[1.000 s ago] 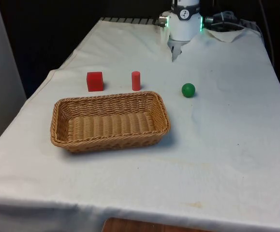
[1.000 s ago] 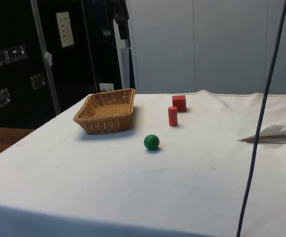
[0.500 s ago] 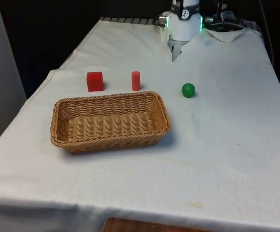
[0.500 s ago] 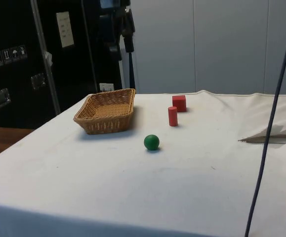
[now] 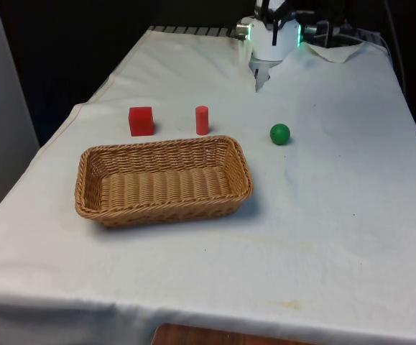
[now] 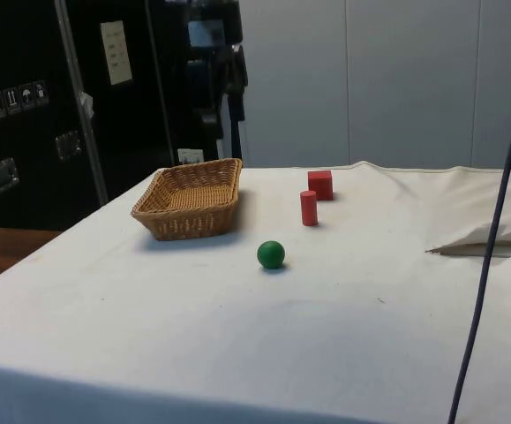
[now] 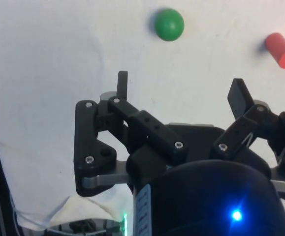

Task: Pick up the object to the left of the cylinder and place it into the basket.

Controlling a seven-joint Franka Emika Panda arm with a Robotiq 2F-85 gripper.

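Observation:
A red cube (image 5: 141,121) sits on the white cloth at the front view's left of a small upright red cylinder (image 5: 202,120). Both stand just behind the empty wicker basket (image 5: 164,180). In the side view the cube (image 6: 319,184) is behind the cylinder (image 6: 308,208), with the basket (image 6: 189,196) beside them. My gripper (image 7: 181,91) is open and holds nothing. It hangs high above the cloth, well away from the cube. In the wrist view the cylinder (image 7: 281,50) lies beyond the fingertips. In the side view the gripper (image 6: 220,97) is a dark shape above the basket's far end.
A green ball (image 5: 280,134) rests at the front view's right of the cylinder, also seen in the side view (image 6: 271,254) and the wrist view (image 7: 169,23). A dark cable (image 6: 493,221) hangs across the side view. The cloth is rumpled near the robot's base (image 5: 269,68).
In the side view the gripper has come down into the picture, and the hanging cable has swung to the right. The cube, cylinder, ball and basket have not moved.

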